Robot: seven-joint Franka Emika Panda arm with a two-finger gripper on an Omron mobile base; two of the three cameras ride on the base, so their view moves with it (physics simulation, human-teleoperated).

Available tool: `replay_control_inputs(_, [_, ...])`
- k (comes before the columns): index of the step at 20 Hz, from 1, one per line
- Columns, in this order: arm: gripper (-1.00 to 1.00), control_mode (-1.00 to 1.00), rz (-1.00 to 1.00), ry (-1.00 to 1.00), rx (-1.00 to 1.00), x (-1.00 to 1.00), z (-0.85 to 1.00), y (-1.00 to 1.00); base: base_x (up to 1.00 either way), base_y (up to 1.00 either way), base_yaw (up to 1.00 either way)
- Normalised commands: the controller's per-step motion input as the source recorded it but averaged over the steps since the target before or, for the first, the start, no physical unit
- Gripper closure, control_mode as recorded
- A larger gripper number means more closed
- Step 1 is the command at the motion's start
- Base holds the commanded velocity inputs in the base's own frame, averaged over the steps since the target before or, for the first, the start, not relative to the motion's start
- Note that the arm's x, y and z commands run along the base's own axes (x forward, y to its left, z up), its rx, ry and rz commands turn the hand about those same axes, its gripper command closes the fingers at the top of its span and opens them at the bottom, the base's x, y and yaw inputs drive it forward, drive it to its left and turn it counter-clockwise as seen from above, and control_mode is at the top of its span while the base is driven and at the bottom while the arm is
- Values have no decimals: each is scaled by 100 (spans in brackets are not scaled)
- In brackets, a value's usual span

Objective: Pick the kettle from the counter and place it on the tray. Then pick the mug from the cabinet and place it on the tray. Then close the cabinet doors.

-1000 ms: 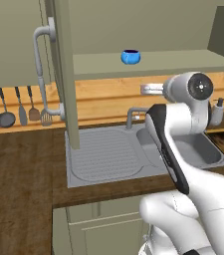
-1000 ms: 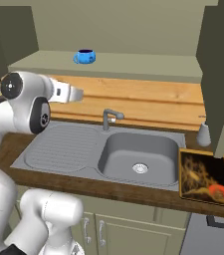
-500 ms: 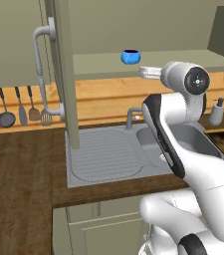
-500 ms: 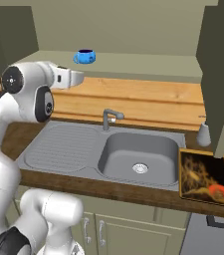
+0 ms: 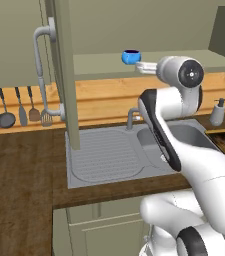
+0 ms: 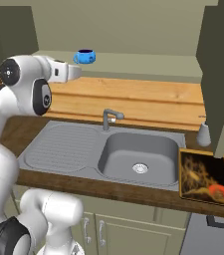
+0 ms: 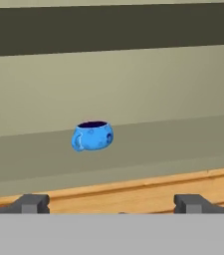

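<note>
blue and small, the mug [image 5: 131, 57] sits on the cabinet [image 5: 149, 63] shelf in my left base view, just past my wrist. right base view: it [image 6: 85, 56] stands upright above the dark wood counter [image 6: 108, 187], the tray [image 6: 203, 177] well apart beside the sink. hand view: my pincer [image 7: 112, 203] is spread wide and empty, the mug ahead, handle to the left. i judge it light, rigid, slippery; gripping across the rim looks best.
</note>
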Motion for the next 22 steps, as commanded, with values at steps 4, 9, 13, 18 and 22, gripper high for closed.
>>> replay_control_inputs(4, [-100,-100,-1,0,0,23,8,4,0,0,0])
replay_control_inputs(9, [-100,-100,0,0,0,27,8,0,0,0,0])
replay_control_inputs(13, [-100,-100,-5,0,0,29,9,5,0,0,0])
replay_control_inputs(18, [-100,-100,-12,0,0,39,4,33,0,0,0])
replay_control_inputs(22, [-100,-100,-7,2,0,43,0,22,0,0,0])
